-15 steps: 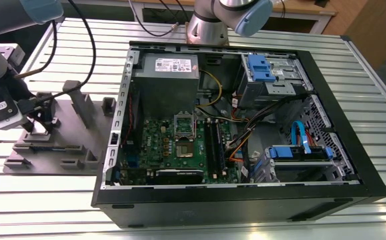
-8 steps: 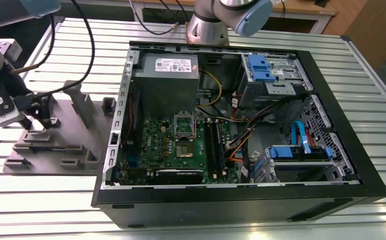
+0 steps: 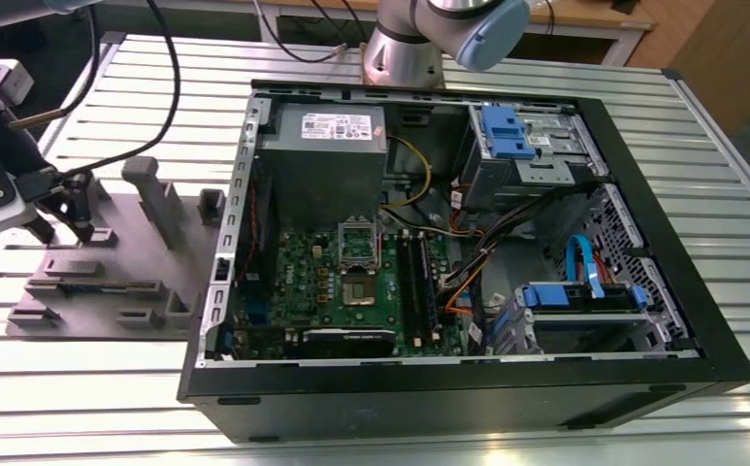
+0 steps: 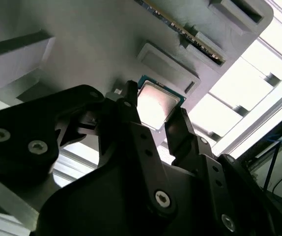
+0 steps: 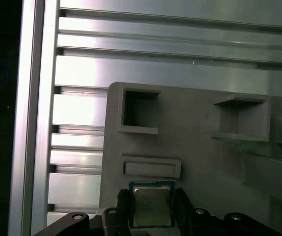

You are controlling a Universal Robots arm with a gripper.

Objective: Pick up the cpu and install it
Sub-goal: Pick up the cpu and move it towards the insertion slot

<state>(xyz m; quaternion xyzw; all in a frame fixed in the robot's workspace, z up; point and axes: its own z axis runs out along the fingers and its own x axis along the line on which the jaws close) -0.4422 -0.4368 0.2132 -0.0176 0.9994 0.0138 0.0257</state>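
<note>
Grey plastic makes the fixture plate (image 3: 115, 291) that you see in the exterior view, lying on the ribbed aluminium table (image 3: 77, 388). The gripper (image 3: 67, 231) is low over the part of this plate on the exterior view's left, with its dark tips down at the plate's surface. Just beside the plate, on the exterior view's right of it, stands the open computer case (image 3: 685, 320). Inside it lies the green motherboard (image 3: 348, 291) with its metal-framed socket (image 3: 356, 243), well apart from the gripper.

In the second wrist view you find the cpu (image 4: 155, 104). It is a small square chip with a shiny metal top, flat at the plate and just beside a low rectangular block (image 4: 168, 66) of the plate. The two black fingers (image 4: 131, 120) stand one on each side of it and lie against two opposite edges, so the gripper is clenched on the cpu. You cannot tell whether the chip is raised off the plate. Beyond the block, a long thin card (image 4: 190, 32) stands on edge in a slot of the plate.

In the first wrist view the cpu (image 5: 152, 205) sits between the fingers (image 5: 124, 209), which touch its sides, and the block (image 5: 152, 168) is just beside it. Two square pockets (image 5: 140, 110) of the plate lie further on, near the plate's edge, and the slats (image 5: 82, 69) of the table are past it.
</note>
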